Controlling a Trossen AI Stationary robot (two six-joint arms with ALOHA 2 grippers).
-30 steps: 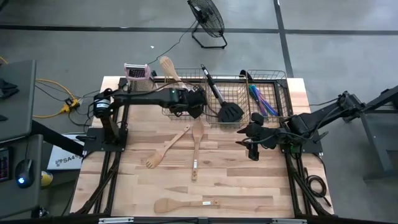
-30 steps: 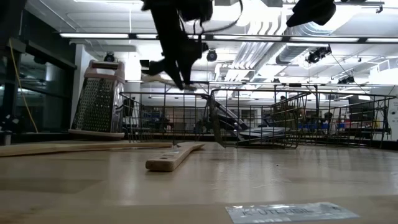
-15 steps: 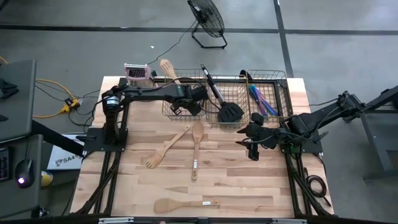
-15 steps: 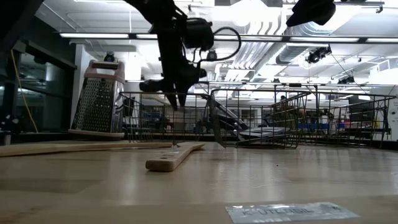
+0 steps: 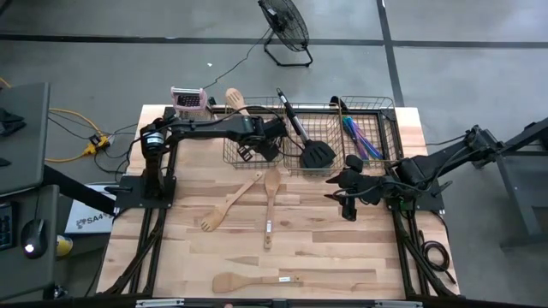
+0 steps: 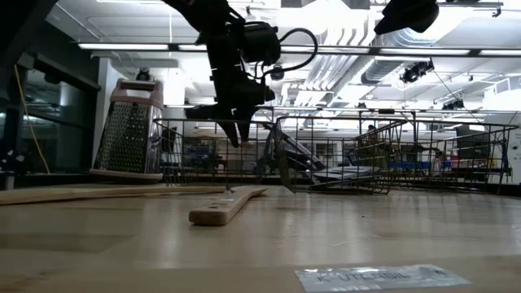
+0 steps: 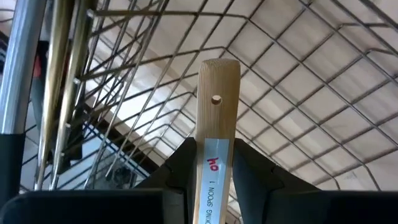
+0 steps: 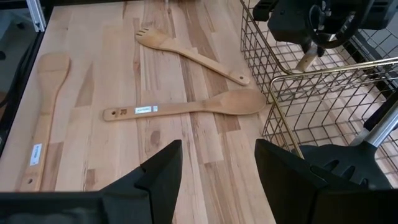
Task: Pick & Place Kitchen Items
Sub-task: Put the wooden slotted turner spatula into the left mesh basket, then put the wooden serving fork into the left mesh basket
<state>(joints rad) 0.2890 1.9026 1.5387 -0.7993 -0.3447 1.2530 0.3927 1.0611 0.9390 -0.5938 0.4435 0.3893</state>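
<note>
change: Left arm has swung further over the left wire basket since the earlier high view; the spoon bowl has shifted a little right along the back rim; right arm has not moved.
high view: left gripper (image 5: 267, 139) over the left basket (image 5: 235, 156), clamped on a wooden spoon (image 5: 234, 99). Bowl end sticks out past the back rim near the box grater (image 5: 189, 101); long axis runs diagonally from back-left to front-right, handle end in the gripper.
high view, table: three more wooden utensils loose on the table (image 5: 342, 257), a fork, a plain spoon (image 5: 271, 198) and a spatula (image 5: 253, 281) at the front edge. Right gripper (image 5: 346, 190) parked beside the right basket.
low view: left gripper's fingertips hang below basket rim height, spoon tilted, handle end already inside.
left wrist view: spoon handle (image 7: 214, 143) held between the two fingers (image 7: 183, 163), end with hanging hole pointing down at basket mesh. Drop target lies straight ahead along the handle axis.
right wrist view: right gripper (image 8: 217, 165) fingers apart, nothing between them; plain spoon (image 8: 186, 106) lies crosswise ahead, bowl toward the basket.
judgement: next move is the release.
</note>
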